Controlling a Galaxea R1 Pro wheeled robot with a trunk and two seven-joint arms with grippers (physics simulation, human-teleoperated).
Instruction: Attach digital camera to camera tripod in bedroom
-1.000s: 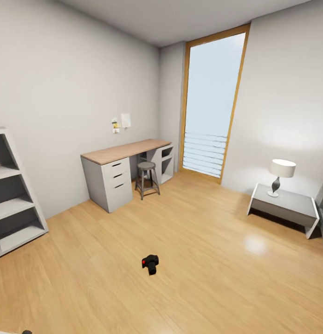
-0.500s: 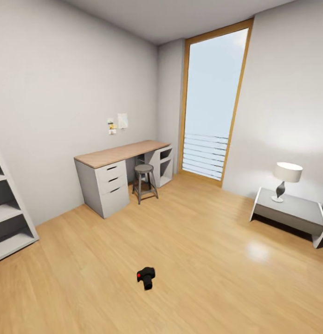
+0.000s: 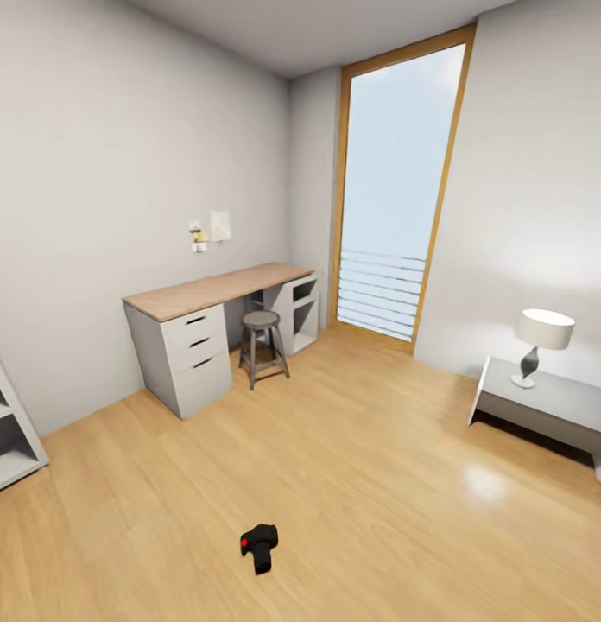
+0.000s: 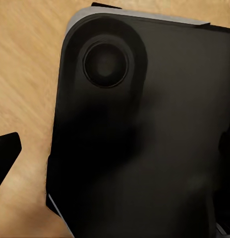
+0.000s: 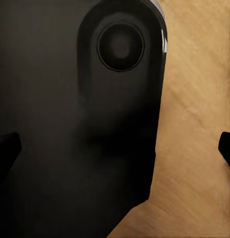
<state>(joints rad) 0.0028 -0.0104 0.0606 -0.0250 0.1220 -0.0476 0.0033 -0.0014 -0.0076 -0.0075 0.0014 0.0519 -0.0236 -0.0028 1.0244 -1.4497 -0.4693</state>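
One small black digital camera [image 3: 260, 546], red spot, lying on wood floor [image 3: 378, 466]

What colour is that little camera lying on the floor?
The digital camera is black with a small red spot. It shows best in the head view, on the light wood floor.

We see the camera [image 3: 259, 547] lying on the floor [image 3: 361, 466] in the near middle of the room, well apart from everything else. Behind it and to the left, the worktop [image 3: 218, 290] stands against the left wall, with drawers [image 3: 195, 345] under its near end and a stool [image 3: 262, 345] just before its middle. Papers [image 3: 210, 230] hang on the wall above it. Right of the worktop, in the far corner, is the window [image 3: 395, 186]. A low table [image 3: 551, 404] sits against the right wall, and a lamp [image 3: 540, 344] stands on it. A shelf [image 3: 9, 432] is at the far left edge.
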